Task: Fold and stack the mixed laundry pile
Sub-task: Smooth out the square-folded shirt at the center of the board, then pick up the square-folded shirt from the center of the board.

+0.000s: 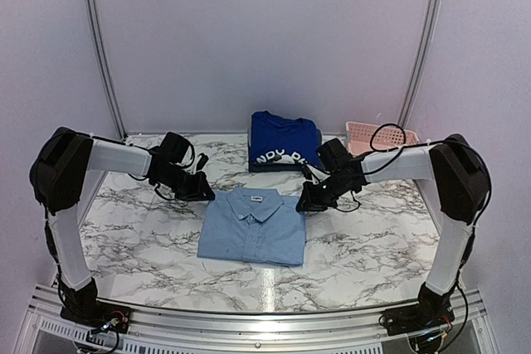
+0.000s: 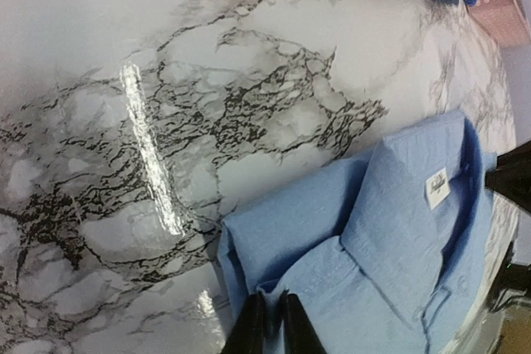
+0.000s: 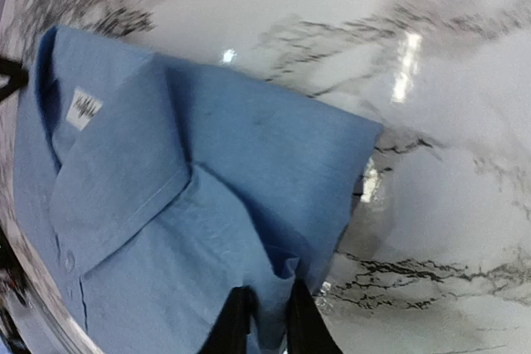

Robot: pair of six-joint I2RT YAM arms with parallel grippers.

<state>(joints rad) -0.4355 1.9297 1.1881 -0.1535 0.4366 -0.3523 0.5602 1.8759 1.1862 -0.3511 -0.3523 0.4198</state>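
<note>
A light-blue collared shirt (image 1: 253, 225) lies folded, collar up, at the middle of the marble table. My left gripper (image 1: 211, 195) is at its far left corner, and the left wrist view shows this gripper (image 2: 271, 296) shut on a small fold of the shirt (image 2: 398, 230). My right gripper (image 1: 304, 203) is at the far right corner. In the right wrist view it (image 3: 268, 288) pinches a bunch of the shirt's (image 3: 166, 172) edge. Behind, a royal-blue T-shirt (image 1: 284, 143) with white lettering lies folded on top of a darker piece.
A pink lattice basket (image 1: 369, 134) stands at the back right, beside the T-shirt stack. The marble table (image 1: 141, 230) is walled in by white panels at the back and sides. A metal rail runs along the near edge, between the arm bases.
</note>
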